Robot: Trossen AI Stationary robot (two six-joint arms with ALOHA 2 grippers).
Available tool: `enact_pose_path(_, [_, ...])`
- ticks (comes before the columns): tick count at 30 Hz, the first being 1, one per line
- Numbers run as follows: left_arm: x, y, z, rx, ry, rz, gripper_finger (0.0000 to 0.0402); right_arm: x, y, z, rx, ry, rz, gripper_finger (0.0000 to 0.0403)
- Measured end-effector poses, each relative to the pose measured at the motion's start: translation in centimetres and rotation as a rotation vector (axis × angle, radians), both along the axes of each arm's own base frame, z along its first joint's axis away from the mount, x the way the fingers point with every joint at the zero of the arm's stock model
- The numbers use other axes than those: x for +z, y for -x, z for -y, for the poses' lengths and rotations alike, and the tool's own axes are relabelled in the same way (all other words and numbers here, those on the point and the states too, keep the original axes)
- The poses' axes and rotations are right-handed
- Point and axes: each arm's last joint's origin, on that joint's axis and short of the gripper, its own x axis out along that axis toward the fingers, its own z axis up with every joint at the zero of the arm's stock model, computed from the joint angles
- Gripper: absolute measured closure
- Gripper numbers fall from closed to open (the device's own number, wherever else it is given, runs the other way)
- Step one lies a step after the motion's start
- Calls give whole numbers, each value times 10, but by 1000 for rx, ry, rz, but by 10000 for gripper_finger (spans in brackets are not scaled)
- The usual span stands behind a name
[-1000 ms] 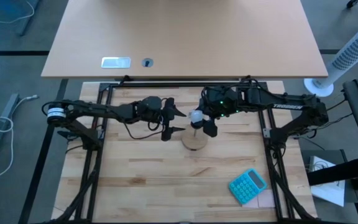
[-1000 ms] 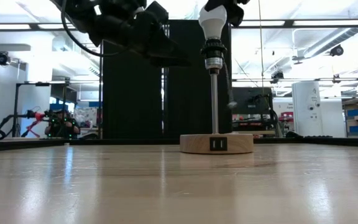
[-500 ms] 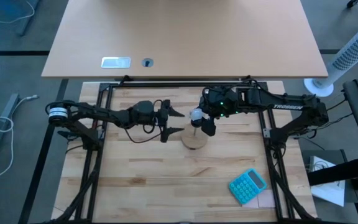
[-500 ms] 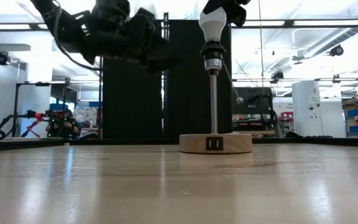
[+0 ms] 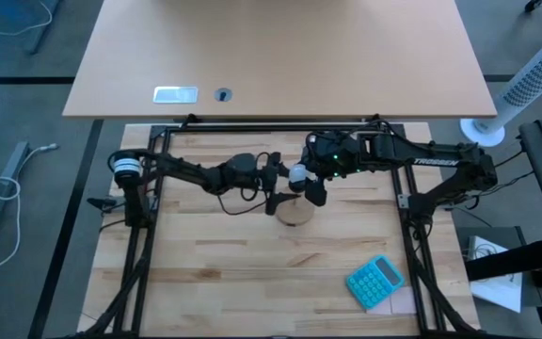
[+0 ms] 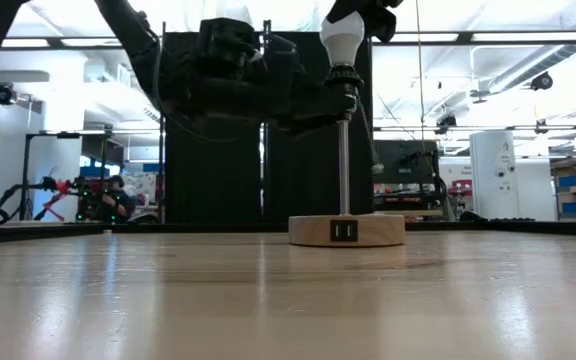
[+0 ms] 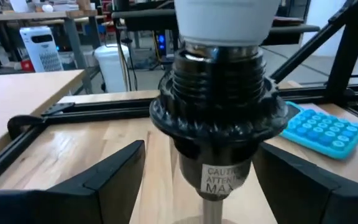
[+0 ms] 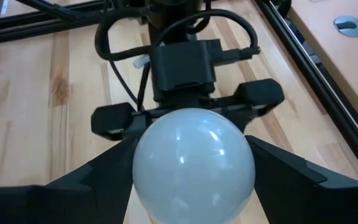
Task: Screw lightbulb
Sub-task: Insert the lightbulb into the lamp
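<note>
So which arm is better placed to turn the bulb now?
Probably the right: its gripper has fingers on both sides of the bulb. The left gripper sits lower, around the black socket, so it can steady that.

This is a robotics lab or engineering workshop. The butcher-block table [image 5: 252,273] sits inside a black metal frame [image 5: 149,245] that carries the arms. Beyond it, the low view shows an open hall with ceiling strip lights [image 6: 488,40], exposed ducts, workbenches with equipment [image 6: 88,195], and a white cabinet-like machine [image 6: 493,175]. A second tan desk [image 5: 280,56] stands behind the rig.
</note>
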Motion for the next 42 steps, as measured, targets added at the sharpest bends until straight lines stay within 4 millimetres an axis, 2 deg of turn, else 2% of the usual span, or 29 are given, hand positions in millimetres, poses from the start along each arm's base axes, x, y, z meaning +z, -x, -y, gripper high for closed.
enact_pose_path(5, [2, -1, 0, 1, 12, 10, 145, 0, 0, 0, 10, 11, -2, 132])
enact_pose_path(12, [1, -1, 0, -3, 36, 2, 259, 0, 0, 0, 6, 20, -2, 132])
enact_pose_path(19, [13, 2, -4, 100, 28, 16, 261, 2, 0, 3, -53, 72, 14, 131])
enact_pose_path(30, [47, -1, -15, 426, -89, -30, 261, 12, -4, 18, -279, 171, 122, 131])
enact_pose_path(37, [52, 2, -16, 604, -114, -27, 261, 15, -4, 27, -373, 144, 170, 127])
enact_pose_path(42, [52, 3, -18, 725, -112, -15, 261, 12, -13, 33, -439, 127, 217, 129])
